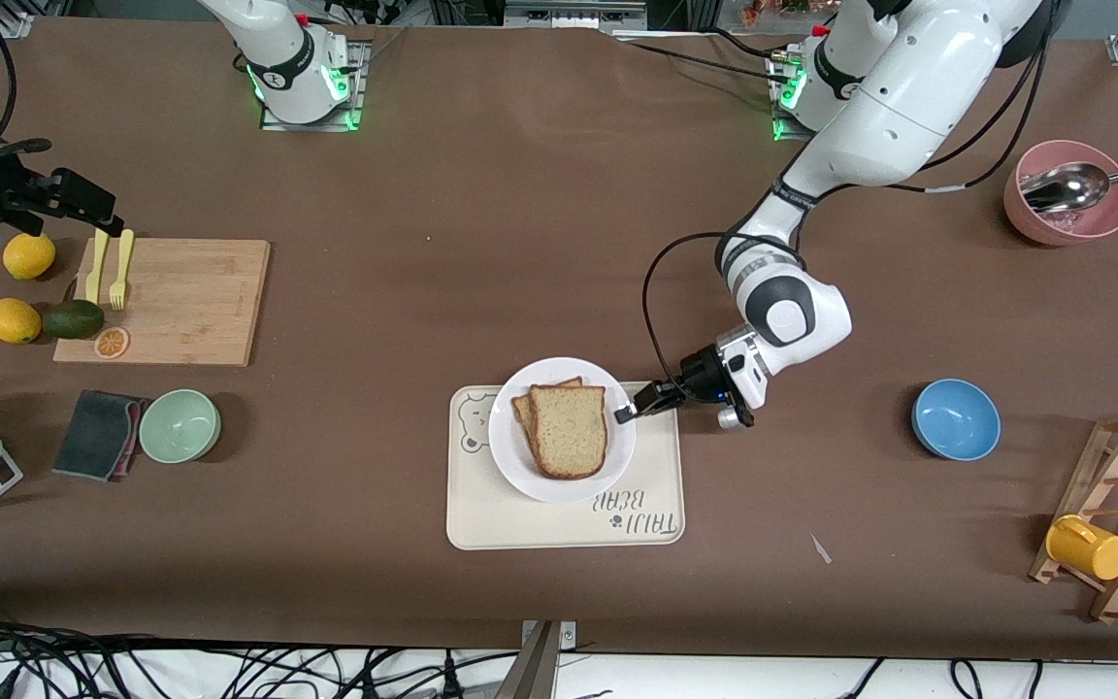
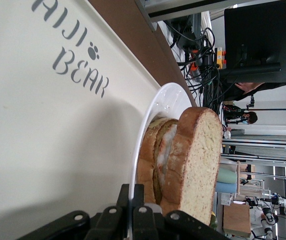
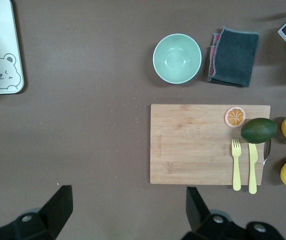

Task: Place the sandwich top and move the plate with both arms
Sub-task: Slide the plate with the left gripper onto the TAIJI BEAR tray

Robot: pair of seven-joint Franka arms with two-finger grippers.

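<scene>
The sandwich top [image 1: 569, 427] lies on a lower slice on the white plate [image 1: 559, 485], which is held up over the cream bear tray [image 1: 520, 524]. My left gripper [image 1: 629, 412] is at the plate's edge toward the left arm's end, shut on the plate's rim. In the left wrist view my left gripper [image 2: 138, 192] pinches the rim of the plate [image 2: 147, 125], with the sandwich top [image 2: 200, 155] stacked just past it. My right gripper [image 1: 103, 216] hangs open and empty over the cutting board's end; it shows open in the right wrist view [image 3: 128, 192].
A wooden cutting board [image 1: 166, 301] bears a yellow fork and knife, with lemons and an avocado [image 1: 74, 318] beside it. A green bowl [image 1: 180, 425] and dark cloth [image 1: 96, 433] lie nearer the camera. A blue bowl [image 1: 955, 418], pink bowl [image 1: 1068, 192] and cup rack [image 1: 1112, 529] stand at the left arm's end.
</scene>
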